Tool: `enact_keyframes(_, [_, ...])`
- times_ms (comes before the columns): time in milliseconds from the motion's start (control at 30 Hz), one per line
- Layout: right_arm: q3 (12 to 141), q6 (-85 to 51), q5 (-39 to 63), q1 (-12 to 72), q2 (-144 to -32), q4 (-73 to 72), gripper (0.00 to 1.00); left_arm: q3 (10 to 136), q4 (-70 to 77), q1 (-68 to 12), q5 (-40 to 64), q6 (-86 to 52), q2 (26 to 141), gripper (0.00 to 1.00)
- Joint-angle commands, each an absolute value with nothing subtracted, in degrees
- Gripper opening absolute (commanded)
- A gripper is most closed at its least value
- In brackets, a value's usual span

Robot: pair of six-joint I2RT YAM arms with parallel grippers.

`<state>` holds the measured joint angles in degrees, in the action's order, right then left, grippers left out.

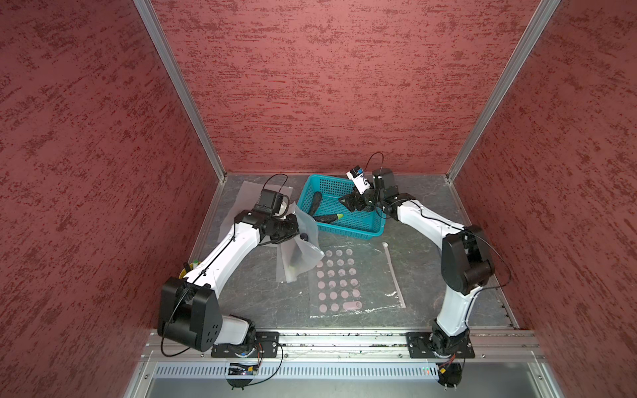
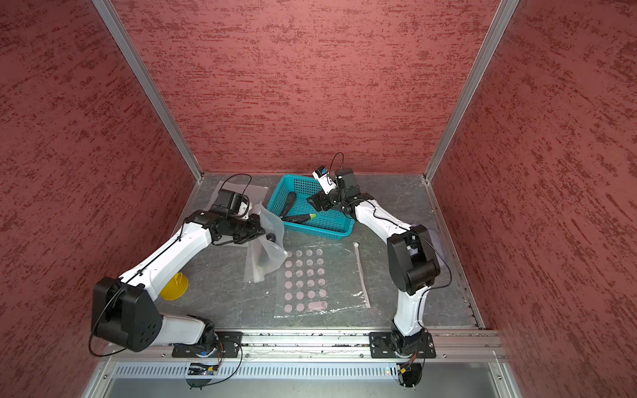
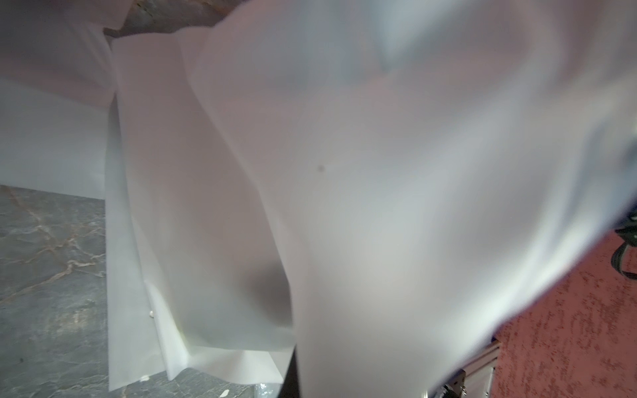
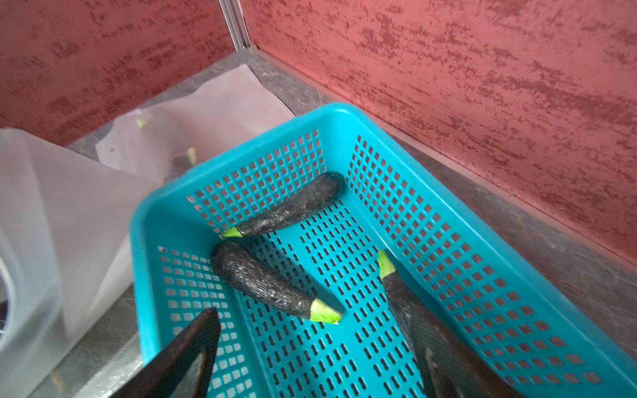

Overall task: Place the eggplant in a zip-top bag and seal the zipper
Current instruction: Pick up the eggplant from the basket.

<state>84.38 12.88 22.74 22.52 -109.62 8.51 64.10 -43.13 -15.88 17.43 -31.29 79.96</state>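
My left gripper (image 1: 293, 225) is shut on the upper edge of a translucent zip-top bag (image 1: 300, 255), which hangs from it down to the table. A dark eggplant (image 1: 294, 262) shows faintly through the bag. In the left wrist view the bag (image 3: 344, 206) fills the picture and hides the jaws. My right gripper (image 4: 317, 361) stands open over the teal basket (image 4: 482, 241), nothing between its fingers. Three eggplants lie in the basket: one (image 4: 289, 210) by the far wall, one (image 4: 265, 282) in the middle, one (image 4: 400, 293) partly under a finger.
A second clear bag (image 1: 355, 279) with pink dots lies flat at the table's middle, its zipper strip (image 1: 393, 272) on the right. Another bag (image 1: 248, 193) lies at the back left. A yellow object (image 2: 174, 286) sits beside the left arm. Red walls enclose three sides.
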Motion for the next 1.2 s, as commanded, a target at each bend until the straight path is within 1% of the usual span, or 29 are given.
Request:
enact_keyframes(0, [88.2, 20.4, 24.1, 21.6, -113.9, 13.9, 0.87, 65.4, -45.1, -15.9, 14.7, -29.5, 80.2, 0.00])
enact_keyframes(300, [101.5, 29.9, 29.3, 21.0, -126.4, 23.7, 0.89, 62.9, -45.0, -14.7, 14.6, -31.4, 79.1, 0.00])
enact_keyframes(600, [110.4, 33.6, 36.0, 22.1, -134.7, 30.2, 0.91, 62.6, -45.2, -14.3, 15.4, -32.3, 79.4, 0.00])
enact_keyframes(700, [113.4, 33.6, 36.0, 23.2, -137.3, 32.8, 0.91, 62.4, -45.0, -14.2, 15.5, -32.5, 79.3, 0.00])
enact_keyframes(800, [114.8, 35.6, 36.0, 23.9, -138.7, 33.8, 0.91, 62.1, -44.9, -14.2, 15.6, -32.8, 79.3, 0.00])
enact_keyframes(1100, [115.4, 34.7, 35.5, 25.7, -141.0, 34.5, 0.91, 61.2, -44.1, -14.1, 16.2, -33.0, 78.8, 0.00])
enact_keyframes(1167, [115.1, 33.0, 34.9, 25.9, -141.2, 33.8, 0.89, 61.0, -43.9, -14.1, 16.2, -33.1, 78.8, 0.00])
